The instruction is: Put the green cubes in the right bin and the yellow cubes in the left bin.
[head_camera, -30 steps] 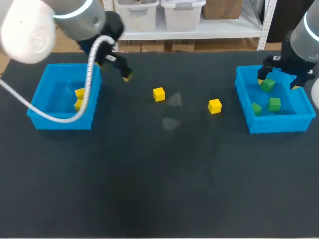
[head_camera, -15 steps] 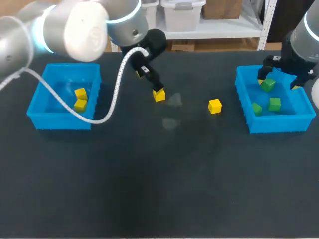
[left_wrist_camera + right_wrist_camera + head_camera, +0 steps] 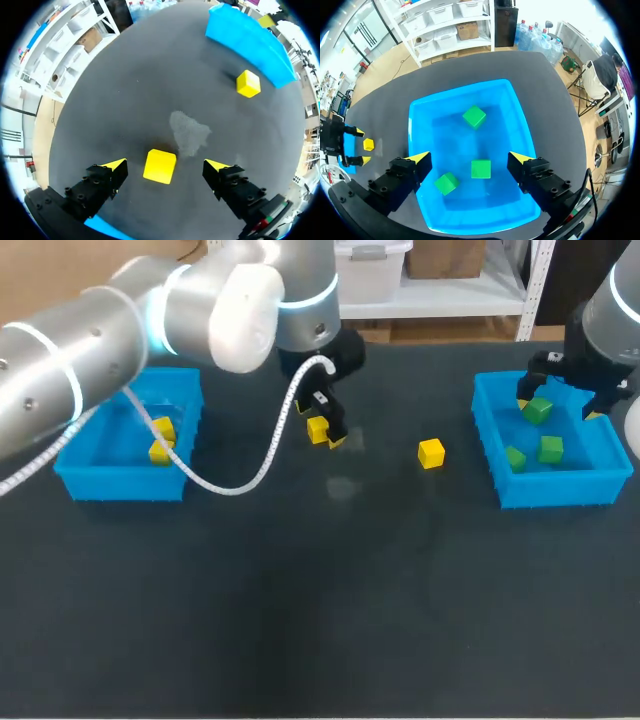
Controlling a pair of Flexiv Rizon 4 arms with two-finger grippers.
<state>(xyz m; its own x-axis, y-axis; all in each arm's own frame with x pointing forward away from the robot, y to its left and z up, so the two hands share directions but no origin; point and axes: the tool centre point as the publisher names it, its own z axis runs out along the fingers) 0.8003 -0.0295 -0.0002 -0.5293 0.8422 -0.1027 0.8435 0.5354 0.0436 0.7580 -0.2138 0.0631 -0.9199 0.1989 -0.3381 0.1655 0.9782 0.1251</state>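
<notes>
Near the table's middle, a yellow cube [image 3: 318,430] [image 3: 159,166] lies on the dark tabletop between the spread fingers of my left gripper [image 3: 322,423] [image 3: 165,165], which is open and touches it on neither side. A second yellow cube [image 3: 431,453] [image 3: 248,83] sits further right. The left bin [image 3: 75,455] holds two yellow cubes [image 3: 160,438]. My right gripper [image 3: 557,405] [image 3: 470,158] hangs open and empty over the right bin [image 3: 560,490] [image 3: 413,135], which holds three green cubes [image 3: 551,448] [image 3: 481,169].
A pale smudge [image 3: 350,441] [image 3: 189,132] marks the tabletop just beyond the left gripper. A white cable [image 3: 262,465] loops from my left arm down toward the left bin. Bare table stretches across the whole front.
My left arm has swung right from beside the left bin to the middle yellow cube and set its open fingers around it. The right arm has stayed put.
</notes>
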